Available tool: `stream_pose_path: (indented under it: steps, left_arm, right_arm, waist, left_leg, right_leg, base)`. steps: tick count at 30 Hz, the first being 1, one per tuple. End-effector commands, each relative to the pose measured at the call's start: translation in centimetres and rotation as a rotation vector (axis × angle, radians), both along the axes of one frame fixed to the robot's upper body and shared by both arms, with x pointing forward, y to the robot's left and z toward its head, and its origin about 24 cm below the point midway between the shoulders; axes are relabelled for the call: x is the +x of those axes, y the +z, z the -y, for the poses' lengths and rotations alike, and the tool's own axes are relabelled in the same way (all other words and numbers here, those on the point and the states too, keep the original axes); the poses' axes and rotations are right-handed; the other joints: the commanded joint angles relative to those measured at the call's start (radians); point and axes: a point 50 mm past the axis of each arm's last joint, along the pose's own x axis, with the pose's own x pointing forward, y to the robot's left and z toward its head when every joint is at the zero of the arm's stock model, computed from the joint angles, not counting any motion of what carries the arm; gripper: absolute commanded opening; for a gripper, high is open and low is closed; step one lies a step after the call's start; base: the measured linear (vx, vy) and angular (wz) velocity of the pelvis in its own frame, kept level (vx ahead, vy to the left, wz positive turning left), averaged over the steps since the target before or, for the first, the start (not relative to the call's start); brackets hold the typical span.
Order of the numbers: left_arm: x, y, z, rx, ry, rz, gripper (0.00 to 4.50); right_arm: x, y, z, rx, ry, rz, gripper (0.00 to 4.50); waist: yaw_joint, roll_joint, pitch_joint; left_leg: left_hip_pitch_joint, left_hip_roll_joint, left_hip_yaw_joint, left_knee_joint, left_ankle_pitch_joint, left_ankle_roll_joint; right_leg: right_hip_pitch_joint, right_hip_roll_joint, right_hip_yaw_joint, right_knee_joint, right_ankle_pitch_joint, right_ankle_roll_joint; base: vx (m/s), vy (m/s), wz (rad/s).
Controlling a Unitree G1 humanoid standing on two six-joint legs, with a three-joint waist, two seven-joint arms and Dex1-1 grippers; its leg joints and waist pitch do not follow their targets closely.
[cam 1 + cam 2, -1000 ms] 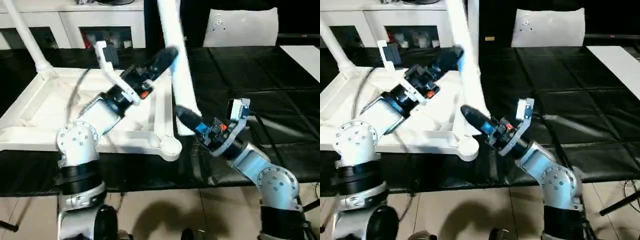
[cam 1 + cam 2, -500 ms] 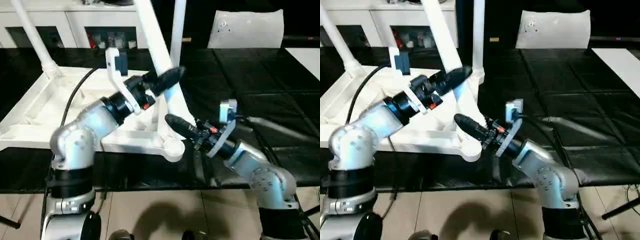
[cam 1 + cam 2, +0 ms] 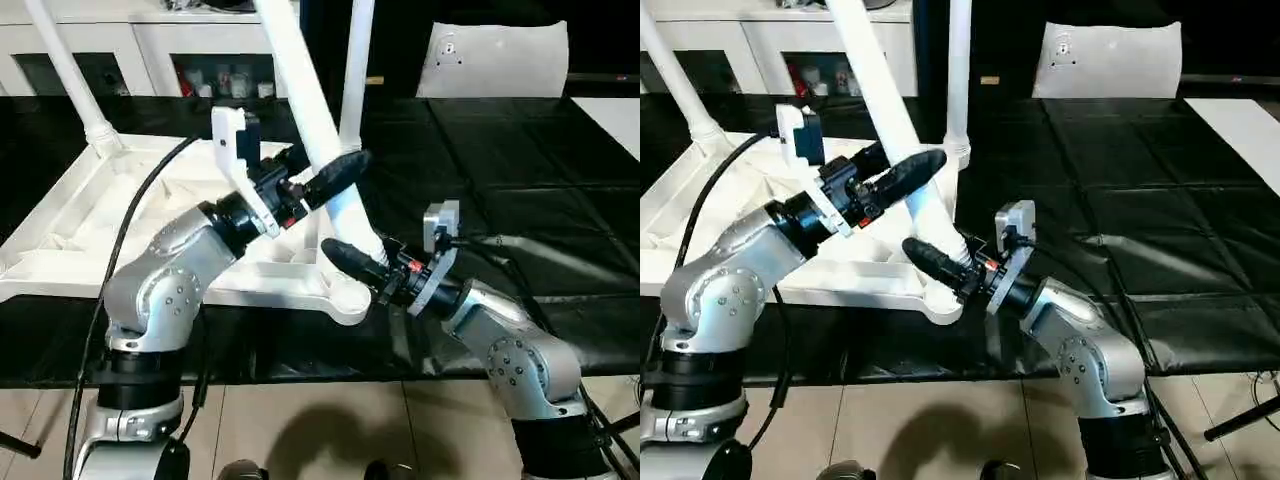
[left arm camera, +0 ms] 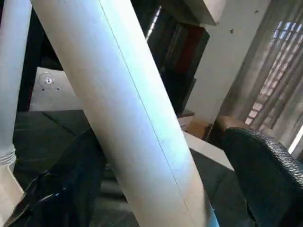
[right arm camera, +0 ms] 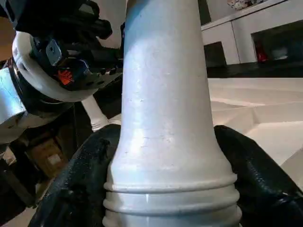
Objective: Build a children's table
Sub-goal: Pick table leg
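Right gripper (image 3: 345, 258) is clamped low on the tilted leg (image 3: 300, 95), black fingers (image 5: 80, 184) seen on either side of the tube just above its ringed end in the right wrist view. That ringed end is held right at the near corner socket (image 3: 345, 297) of the table top (image 3: 70, 215); whether it is seated in the socket cannot be told. Left gripper (image 3: 335, 175) is closed on the same leg higher up, roughly mid-tube, one finger (image 4: 255, 165) visible on each side of the white tube in the left wrist view. The leg is leaned from the near corner up and away toward the robot's left, top end cut off by the frame edge.

Table top is laid upside down, ribbed underside up, on the black-covered table (image 3: 520, 170), on the robot's left half. Two more legs are stood in sockets: one at the far left corner (image 3: 65, 70), tilted, and one at the far right corner (image 3: 355, 60), about upright.

Flat white panel (image 3: 495, 60) with a small round mark is propped at the far side of the table, well apart from the work. White cabinet (image 3: 150, 45) is seen behind the table top. Tiled floor (image 3: 330, 430) is visible below the near edge.
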Motion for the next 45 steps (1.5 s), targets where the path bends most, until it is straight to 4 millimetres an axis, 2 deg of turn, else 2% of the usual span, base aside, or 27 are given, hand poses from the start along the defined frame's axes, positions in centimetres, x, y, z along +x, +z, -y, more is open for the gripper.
stream_pose_path:
  steps: [1,4,5,6,14,26,29,31,32,33,35,42,45]
  left_arm:
    - [-0.5,0.7,0.7,0.011,-0.046,0.054,3.79]
    - [-0.5,0.8,0.6,0.009,-0.044,0.061,3.54]
    - [-0.5,0.7,0.6,0.011,-0.043,0.065,3.31]
    - [-0.5,0.7,0.5,0.012,-0.042,0.067,3.31]
    - [-0.3,0.3,0.2,0.039,-0.050,0.072,2.58]
    - [-0.3,0.4,0.3,-0.025,-0.071,0.010,2.09]
    - [0.3,0.9,-0.1,-0.068,-0.029,-0.016,2.02]
    - [0.8,1.0,-0.4,-0.034,0.029,-0.012,1.98]
    - [0.8,1.0,-0.4,-0.034,0.029,-0.012,1.97]
    - [1.2,0.9,-0.7,0.012,0.065,0.001,1.97]
    - [1.3,0.9,-0.8,0.029,0.080,0.007,1.95]
    - [2.1,1.0,-1.4,0.064,0.167,-0.012,1.88]
    - [2.4,0.7,-1.8,0.091,0.197,-0.023,1.87]
  right_arm:
    - [-0.1,-0.5,-0.3,-0.029,0.014,-0.007,2.77]
    - [0.0,-0.5,-0.4,-0.036,0.014,-0.003,2.77]
    - [0.0,-0.6,-0.4,-0.038,0.016,-0.002,2.77]
    - [0.0,-0.6,-0.4,-0.039,0.017,0.000,2.77]
    - [-0.1,-0.7,-0.4,-0.051,0.026,0.010,2.77]
    - [0.2,-0.7,-0.3,-0.077,0.016,0.036,2.77]
    - [0.3,-0.8,-0.3,-0.101,0.001,0.044,2.77]
    - [0.5,-0.9,-0.3,-0.108,-0.015,0.036,2.77]
    - [0.5,-0.9,-0.3,-0.108,-0.015,0.036,3.12]
    - [0.6,-0.8,-0.3,-0.109,-0.022,0.041,3.12]
    - [0.7,-0.8,-0.3,-0.111,-0.022,0.049,3.46]
    - [0.5,-0.7,-0.2,-0.095,0.010,0.066,3.92]
    - [1.0,-0.1,0.6,-0.040,-0.046,0.059,4.20]
  waist:
    - [-0.004,-0.004,-0.088]
    - [-0.004,-0.004,-0.089]
    - [-0.003,-0.004,-0.089]
    - [-0.004,-0.004,-0.089]
    - [-0.004,-0.004,-0.089]
    - [-0.004,-0.002,-0.090]
    - [-0.004,-0.003,-0.089]
    - [-0.004,-0.003,-0.090]
    - [-0.005,-0.003,-0.090]
    - [-0.005,-0.001,-0.090]
    - [-0.005,-0.002,-0.091]
    - [-0.006,-0.001,-0.091]
    - [-0.004,-0.001,-0.092]
  left_leg:
    - [-0.002,-0.002,0.016,-0.071,-0.122,0.050]
    - [-0.001,-0.001,0.016,-0.071,-0.114,0.052]
    - [-0.002,-0.001,0.017,-0.071,-0.114,0.052]
    - [-0.002,-0.001,0.016,-0.071,-0.114,0.052]
    - [-0.001,-0.002,0.018,-0.070,-0.111,0.053]
    - [-0.001,-0.001,0.019,-0.069,-0.114,0.050]
    - [-0.001,-0.002,0.019,-0.069,-0.120,0.051]
    - [0.000,-0.003,0.018,-0.069,-0.114,0.053]
    - [0.001,-0.003,0.018,-0.069,-0.112,0.053]
    - [0.000,-0.002,0.018,-0.069,-0.108,0.054]
    - [0.000,-0.002,0.017,-0.069,-0.102,0.053]
    - [0.001,-0.003,0.018,-0.068,-0.112,0.054]
    - [0.001,-0.001,0.017,-0.068,-0.108,0.058]
  right_leg:
    - [0.070,-0.045,0.042,-0.071,-0.441,-0.020]
    - [0.070,-0.045,0.044,-0.067,-0.421,-0.033]
    - [0.070,-0.045,0.044,-0.067,-0.419,-0.035]
    - [0.071,-0.045,0.044,-0.066,-0.417,-0.036]
    - [0.071,-0.045,0.046,-0.066,-0.420,-0.037]
    - [0.072,-0.045,0.047,-0.062,-0.405,-0.055]
    - [0.072,-0.043,0.045,-0.064,-0.418,-0.051]
    - [0.072,-0.042,0.045,-0.065,-0.412,-0.046]
    - [0.072,-0.042,0.045,-0.063,-0.409,-0.046]
    - [0.071,-0.041,0.046,-0.063,-0.403,-0.047]
    - [0.072,-0.042,0.047,-0.060,-0.390,-0.050]
    - [0.073,-0.042,0.046,-0.061,-0.397,-0.049]
    - [0.073,-0.043,0.046,-0.061,-0.391,-0.053]
  base:
    - [0.000,0.000,0.00]
    - [0.000,0.000,0.00]
    - [0.000,0.000,0.00]
    - [0.000,0.000,0.00]
    - [0.000,0.000,0.00]
    - [0.000,0.000,0.00]
    - [0.000,0.000,0.00]
    - [0.000,0.000,0.00]
    - [0.000,0.000,0.00]
    - [0.000,0.000,0.00]
    - [0.000,0.000,0.00]
    - [0.000,0.000,0.00]
    - [0.000,0.000,0.00]
